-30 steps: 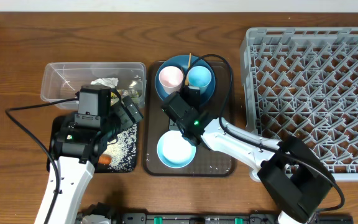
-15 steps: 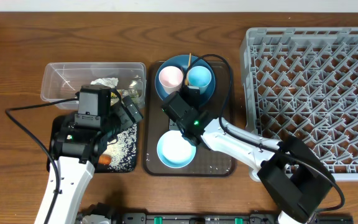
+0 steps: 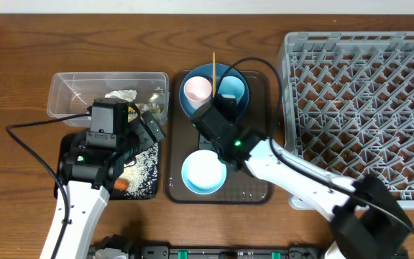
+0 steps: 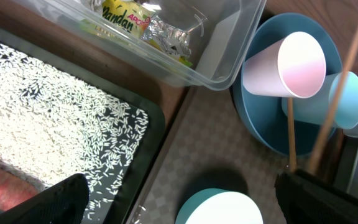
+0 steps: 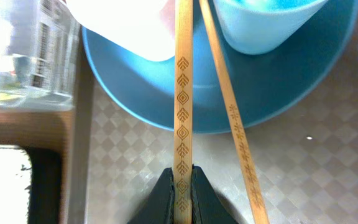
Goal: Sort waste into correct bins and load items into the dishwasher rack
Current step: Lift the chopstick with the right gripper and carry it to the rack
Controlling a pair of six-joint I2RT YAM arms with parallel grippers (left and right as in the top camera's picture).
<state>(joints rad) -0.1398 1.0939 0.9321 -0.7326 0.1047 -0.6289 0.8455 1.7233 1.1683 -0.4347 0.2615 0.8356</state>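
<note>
My right gripper (image 5: pixel 183 179) is shut on one of the wooden chopsticks (image 5: pixel 183 93), which points out over the blue plate (image 3: pixel 189 102) between the pink cup (image 3: pixel 197 88) and the light-blue cup (image 3: pixel 233 89). The other chopstick (image 5: pixel 232 118) lies loose just right of it. The white-inside bowl (image 3: pixel 204 173) sits nearer on the brown tray (image 3: pixel 254 188). My left gripper (image 4: pixel 185 208) stands open over the edge of the black tray (image 4: pixel 148 134), which holds rice (image 4: pixel 48 112) and a carrot (image 3: pixel 121 185). The clear tub (image 3: pixel 70 90) holds a napkin (image 3: pixel 121 95) and a wrapper (image 4: pixel 126 22).
The grey dishwasher rack (image 3: pixel 365 108) fills the right side of the table. The right arm's cable (image 3: pixel 264 75) loops over the brown tray's far right corner. The left arm's cable (image 3: pixel 27 155) trails over bare wood on the left.
My right gripper's jaws have shut on a chopstick and raised it, so it now reaches past the plate's far rim. The right arm has risen. The left arm has not moved.
</note>
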